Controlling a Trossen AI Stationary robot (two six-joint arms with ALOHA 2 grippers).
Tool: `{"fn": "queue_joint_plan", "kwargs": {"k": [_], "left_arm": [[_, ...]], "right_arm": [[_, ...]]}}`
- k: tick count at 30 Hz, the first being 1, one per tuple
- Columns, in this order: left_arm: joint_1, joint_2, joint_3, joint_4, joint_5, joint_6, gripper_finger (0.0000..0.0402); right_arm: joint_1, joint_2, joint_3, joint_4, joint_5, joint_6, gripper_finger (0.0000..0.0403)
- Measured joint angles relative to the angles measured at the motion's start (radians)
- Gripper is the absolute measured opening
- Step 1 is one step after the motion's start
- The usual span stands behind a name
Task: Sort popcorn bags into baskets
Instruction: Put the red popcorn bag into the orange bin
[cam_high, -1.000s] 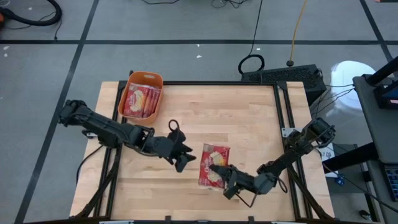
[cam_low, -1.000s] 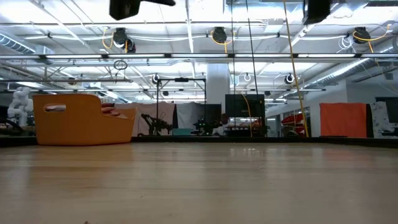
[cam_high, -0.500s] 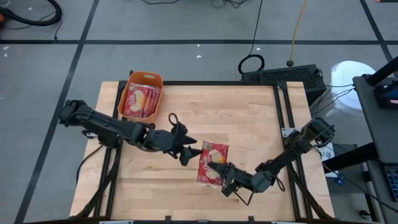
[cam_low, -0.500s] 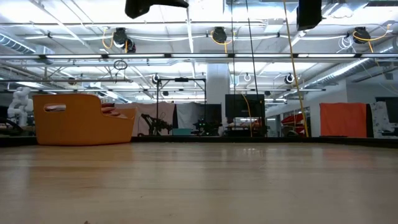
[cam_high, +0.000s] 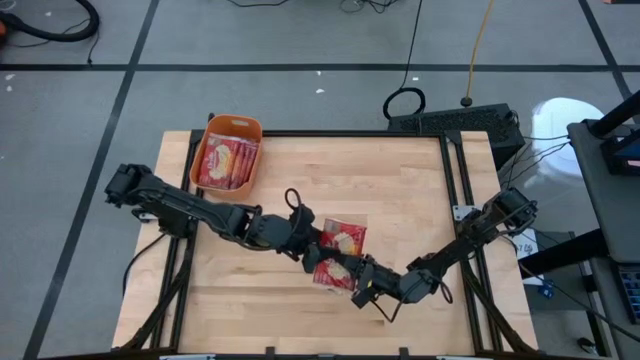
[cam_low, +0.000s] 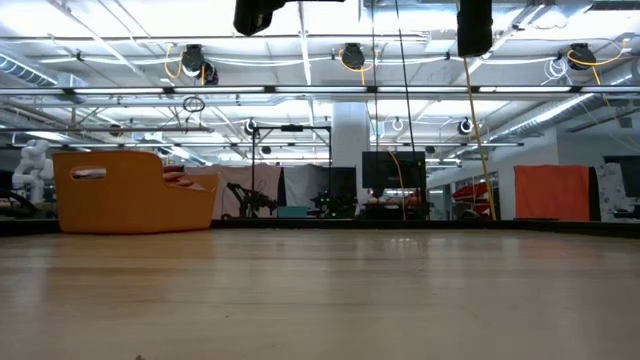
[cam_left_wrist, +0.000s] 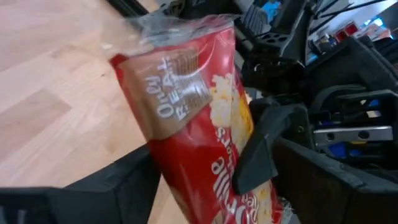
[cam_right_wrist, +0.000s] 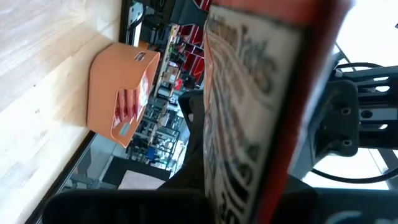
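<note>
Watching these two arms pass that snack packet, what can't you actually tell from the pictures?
- How many packets fill the orange plastic basket: they overlap in the high view, and its wall hides them in the low view.
- The red popcorn bag in the low view: it is held above the frame.
- The left gripper's contact: its open fingers may not yet press on the bag.
- The right gripper's pinch point: hidden by the gripper itself.

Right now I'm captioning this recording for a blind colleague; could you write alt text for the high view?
Seen from above, both grippers meet at a red popcorn bag mid-table: the right gripper shut on it, the left gripper open around its other edge. An orange basket holding more bags sits at the wooden table's far left corner.
</note>
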Motion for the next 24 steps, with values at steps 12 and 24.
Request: {"fn": "queue_joint_plan", "kwargs": {"k": [12, 24], "left_arm": [[0.001, 0.003, 0.000, 0.023, -0.003, 0.001, 0.0172], [0.001, 0.003, 0.000, 0.029, 0.016, 0.030, 0.0041]], "right_arm": [[-0.008, 0.000, 0.000, 0.001, 0.000, 0.000, 0.0029], [-0.010, 0.000, 0.000, -0.001, -0.004, 0.067, 0.0071]]}}
